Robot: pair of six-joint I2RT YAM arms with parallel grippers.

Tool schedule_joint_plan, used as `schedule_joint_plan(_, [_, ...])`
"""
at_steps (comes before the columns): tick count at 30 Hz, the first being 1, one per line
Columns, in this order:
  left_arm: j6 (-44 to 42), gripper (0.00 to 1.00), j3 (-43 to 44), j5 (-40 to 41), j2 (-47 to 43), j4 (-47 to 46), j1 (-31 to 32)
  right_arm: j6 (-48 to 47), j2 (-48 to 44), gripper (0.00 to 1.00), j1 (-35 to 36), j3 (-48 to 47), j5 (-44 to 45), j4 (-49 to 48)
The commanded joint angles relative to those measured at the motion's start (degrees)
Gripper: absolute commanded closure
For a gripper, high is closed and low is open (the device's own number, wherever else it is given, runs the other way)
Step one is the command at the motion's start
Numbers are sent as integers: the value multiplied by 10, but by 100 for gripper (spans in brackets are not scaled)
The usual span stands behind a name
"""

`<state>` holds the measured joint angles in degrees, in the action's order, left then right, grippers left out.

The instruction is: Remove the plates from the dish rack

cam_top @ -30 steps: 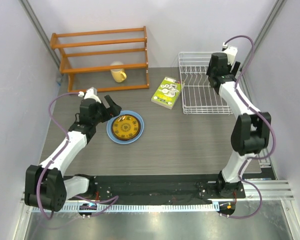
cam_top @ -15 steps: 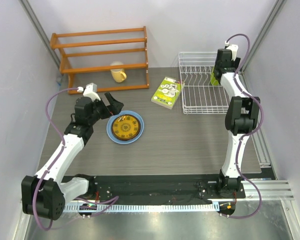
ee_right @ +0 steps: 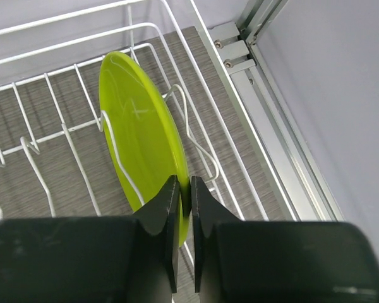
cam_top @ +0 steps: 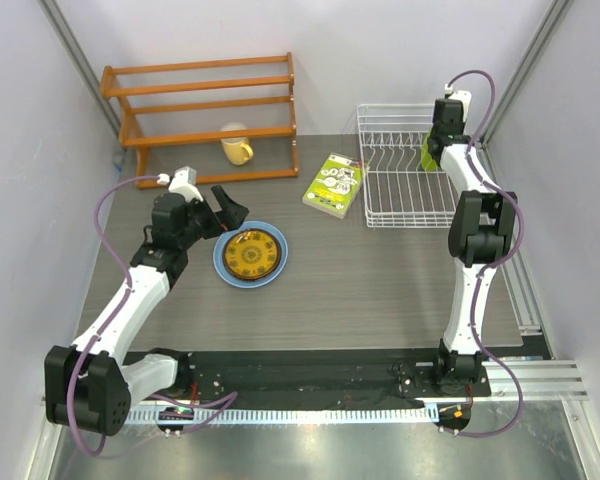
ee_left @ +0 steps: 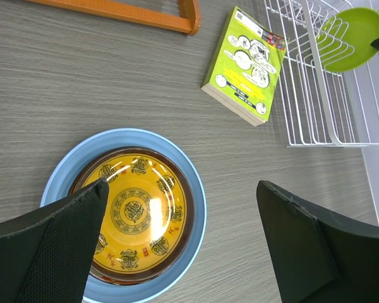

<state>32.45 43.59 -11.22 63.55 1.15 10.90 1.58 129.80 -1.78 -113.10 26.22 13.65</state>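
Firmly, right pincer [ee_right: 183, 187] pinches the glossy lime plate [ee_right: 142, 126] edgewise; left pincer [ee_left: 183, 185] gapes.

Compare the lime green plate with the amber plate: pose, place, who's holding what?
Pose: the lime green plate stands on edge; the amber plate lies flat.
Place: the lime green plate sits between prongs of the dish rack; the amber plate rests on the light blue plate.
Hold: the right gripper is shut on the lime green plate's rim; the left gripper hangs open above the amber plate.
Shared: both round.
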Motion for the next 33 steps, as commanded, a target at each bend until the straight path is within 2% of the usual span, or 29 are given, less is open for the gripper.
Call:
schedule_joint_plan(1, [-8, 1, 11, -13, 5, -10, -1, 9, 2, 91, -1, -27, -24, 6])
schedule_joint_plan(6, [-6, 1, 10, -12, 9, -10, -1, 3, -11, 99, 4, -35, 5, 12])
schedule_joint_plan(9, [-5, 0, 9, -6, 10, -8, 0, -33, -38, 99, 18, -33, 51, 6])
schedule_joint_plan(14, [-5, 1, 4, 6, 11, -9, -1, -118, -88, 99, 74, -20, 189, -42])
schedule_joint_plan(21, [-5, 1, 6, 6, 12, -4, 0, -172, -135, 99, 98, 13, 272, -85])
schedule_joint_plan(26, [-2, 1, 7, 6, 15, -4, 0, -135, -223, 99, 106, 86, 263, -95])
schedule_joint_plan(33, [15, 1, -4, -19, 32, -44, 0, 8, -354, 99, 168, 177, 163, 1])
